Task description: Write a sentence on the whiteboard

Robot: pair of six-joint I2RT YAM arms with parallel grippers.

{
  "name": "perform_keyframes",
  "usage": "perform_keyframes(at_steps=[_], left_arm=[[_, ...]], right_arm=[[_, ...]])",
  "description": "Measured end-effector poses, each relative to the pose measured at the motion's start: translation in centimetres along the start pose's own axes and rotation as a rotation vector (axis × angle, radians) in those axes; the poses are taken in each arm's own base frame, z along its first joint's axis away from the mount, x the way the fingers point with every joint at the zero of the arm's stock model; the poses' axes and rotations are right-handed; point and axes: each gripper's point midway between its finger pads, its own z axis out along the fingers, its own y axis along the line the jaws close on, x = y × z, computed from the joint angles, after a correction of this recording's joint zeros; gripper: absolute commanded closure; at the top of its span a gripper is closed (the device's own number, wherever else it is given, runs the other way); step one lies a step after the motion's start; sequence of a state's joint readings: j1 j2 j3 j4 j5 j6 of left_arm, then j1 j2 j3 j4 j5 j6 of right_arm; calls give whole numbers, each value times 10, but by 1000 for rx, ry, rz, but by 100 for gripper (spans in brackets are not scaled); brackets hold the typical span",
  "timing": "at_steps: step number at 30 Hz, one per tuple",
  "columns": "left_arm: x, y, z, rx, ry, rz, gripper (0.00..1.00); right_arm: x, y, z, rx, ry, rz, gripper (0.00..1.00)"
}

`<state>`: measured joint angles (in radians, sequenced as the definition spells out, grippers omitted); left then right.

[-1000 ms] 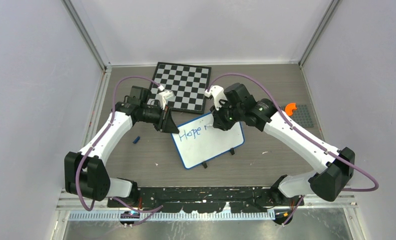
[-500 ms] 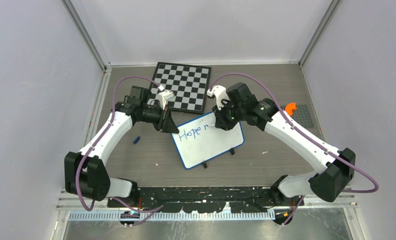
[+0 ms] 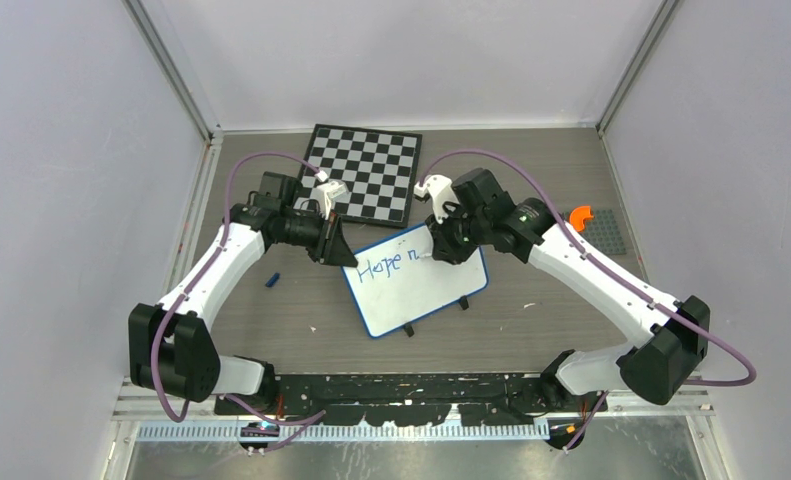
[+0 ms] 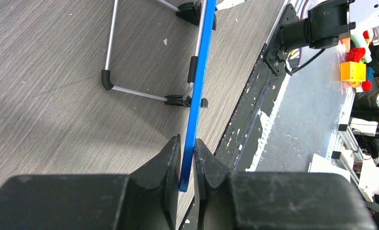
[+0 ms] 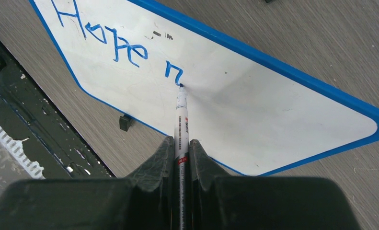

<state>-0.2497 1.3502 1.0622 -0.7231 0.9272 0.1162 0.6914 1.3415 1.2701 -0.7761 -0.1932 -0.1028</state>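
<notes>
Two pincers work the whiteboard point(image 3: 421, 295). The right pincer point(image 5: 181, 143) is clamped on a marker point(image 5: 181, 115), whose tip touches the board just under the "n" of the sentence point(image 5: 115, 40). The left pincer point(image 4: 187, 155) pinches the board's blue rim point(image 4: 200, 72).

Writing looks under way, with "Hope n" down. The next move is probably an "e" just beside the "n".

Around the whiteboard is a wood-grain table point(image 3: 561, 300), with a chessboard point(image 3: 366, 170) behind it and pale walls point(image 3: 71, 150) beyond.

So the small white rectangular whiteboard with the blue rim and rounded corners point(image 3: 426, 295) is sitting mid-table on its little black feet, turned at an angle, and my left gripper point(image 4: 187, 146) is pinching its blue edge. The sentence, in blue handwritten marker point(image 5: 122, 48), just reads "Hope n", running along the board's top edge from the left corner.
</notes>
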Motion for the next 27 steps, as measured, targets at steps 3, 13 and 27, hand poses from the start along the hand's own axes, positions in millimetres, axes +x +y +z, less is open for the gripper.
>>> perform_keyframes(at_steps=[3,13,27], left_arm=[[0,0,0,0,0,0,84],[0,0,0,0,0,-1,84],[0,0,0,1,1,-1,84]], right_arm=[[-2,-1,-1,6,-5,-2,100],[-1,-10,-4,32,2,3,100],[-20,-14,-14,47,-48,-12,100]])
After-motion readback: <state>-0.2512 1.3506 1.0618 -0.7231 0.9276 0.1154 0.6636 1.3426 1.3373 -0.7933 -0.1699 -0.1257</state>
